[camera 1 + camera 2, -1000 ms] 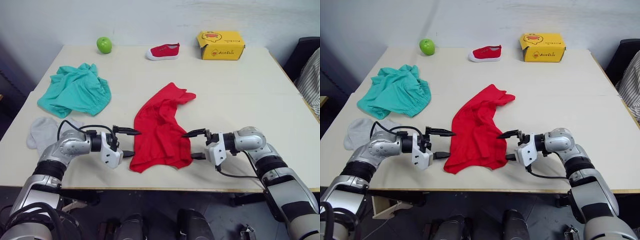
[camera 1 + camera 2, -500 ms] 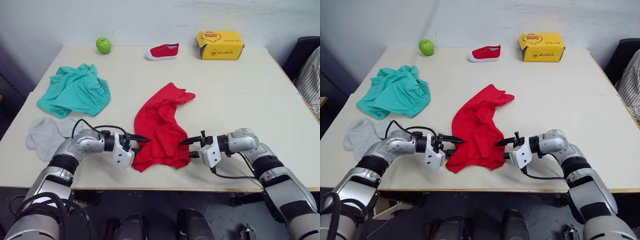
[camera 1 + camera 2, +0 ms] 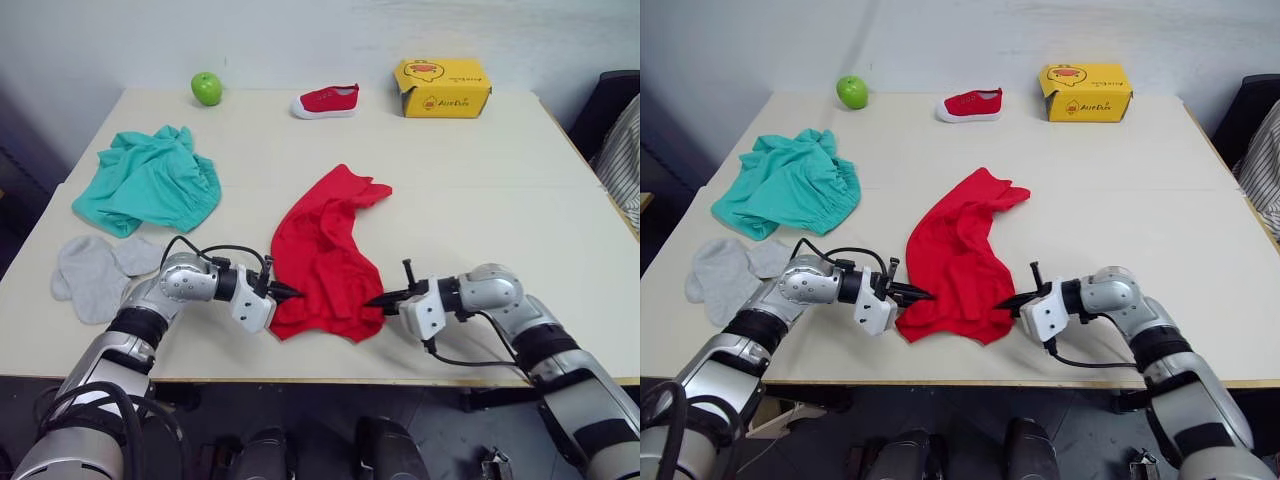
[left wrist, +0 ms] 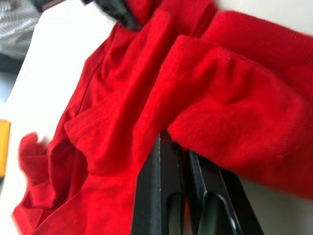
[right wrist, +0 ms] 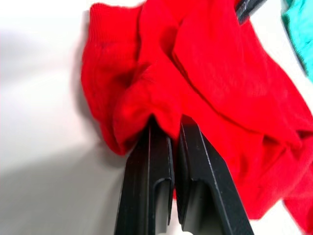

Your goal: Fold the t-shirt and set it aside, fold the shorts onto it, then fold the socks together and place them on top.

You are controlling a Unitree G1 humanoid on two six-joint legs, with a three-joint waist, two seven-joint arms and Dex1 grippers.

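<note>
Nearest the front edge of the pale rectangular table (image 3: 480, 180), both two-fingered black grippers pinch the lower hem of the crumpled bright red cotton t-shirt (image 3: 322, 255). On the robot's left, the left gripper (image 3: 283, 293) has its fingers pressed together on the shirt's near left corner; in the left wrist view the two black fingers (image 4: 159, 196) close on a fold of red cloth. On the robot's right, the right gripper (image 3: 378, 299) clamps the near right corner in the same way, its fingers (image 5: 149, 181) shut around a bunched ridge of fabric.

The shirt lies in a slanting heap from the grippers toward the table's centre, one sleeve pointing toward the far right. Left of the left arm, near the table's left edge, lies the pair of small light grey knit socks (image 3: 95, 270), flat and overlapping. Just beyond them sits the rumpled teal soft-fabric shorts (image 3: 150, 180), well apart from the shirt.

Bare tabletop stretches to the right of the shirt and behind it. Along the far edge stand a green apple (image 3: 207, 88), a small red shoe with a white sole (image 3: 326, 101) and a yellow cardboard box (image 3: 441, 88), spaced apart from one another.
</note>
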